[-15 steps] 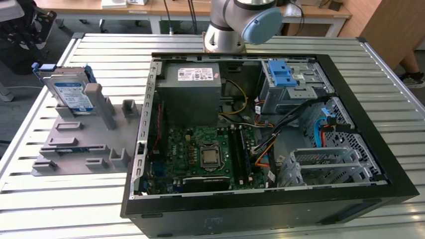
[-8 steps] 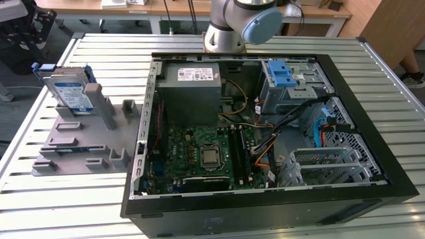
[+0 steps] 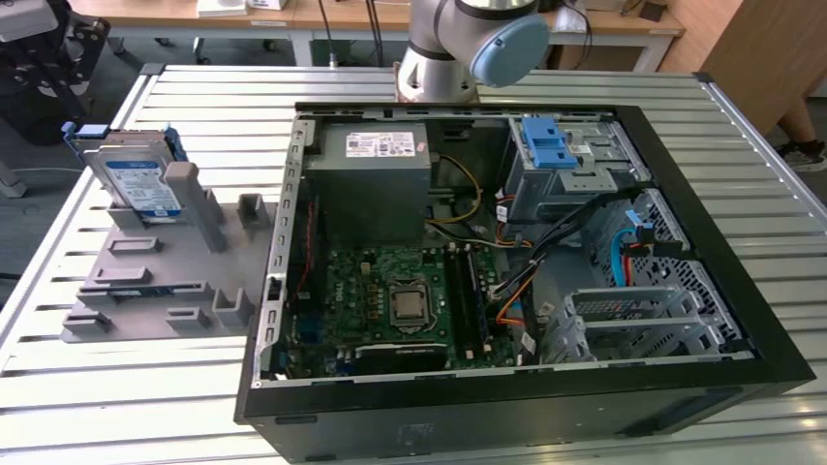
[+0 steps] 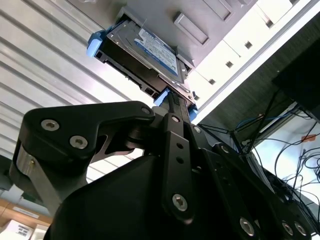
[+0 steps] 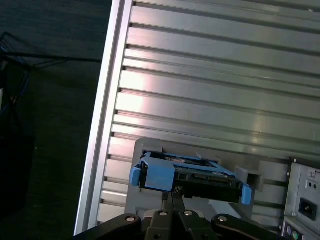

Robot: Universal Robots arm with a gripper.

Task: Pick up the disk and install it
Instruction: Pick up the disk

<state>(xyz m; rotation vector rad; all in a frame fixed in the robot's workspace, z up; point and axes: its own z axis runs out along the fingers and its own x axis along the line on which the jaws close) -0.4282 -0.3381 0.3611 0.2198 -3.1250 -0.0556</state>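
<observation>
The disk [image 3: 137, 184] is seen stood on edge in a grey fixture [image 3: 168, 286], at about nine o'clock from the computer case [image 3: 517, 417]. In the first wrist view it is faced squarely by the gripper [image 5: 170, 195] (fingers closed together, empty), its long axis lying crosswise.

Silver disk [image 4: 126, 34], white-and-blue label [image 4: 159, 49], bright blue carrier frame [image 4: 96, 44].

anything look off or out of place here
Nothing stands out. The disk stands on edge in the grey holder, looking intact, beside the open computer case; the gripper is close to it.
</observation>
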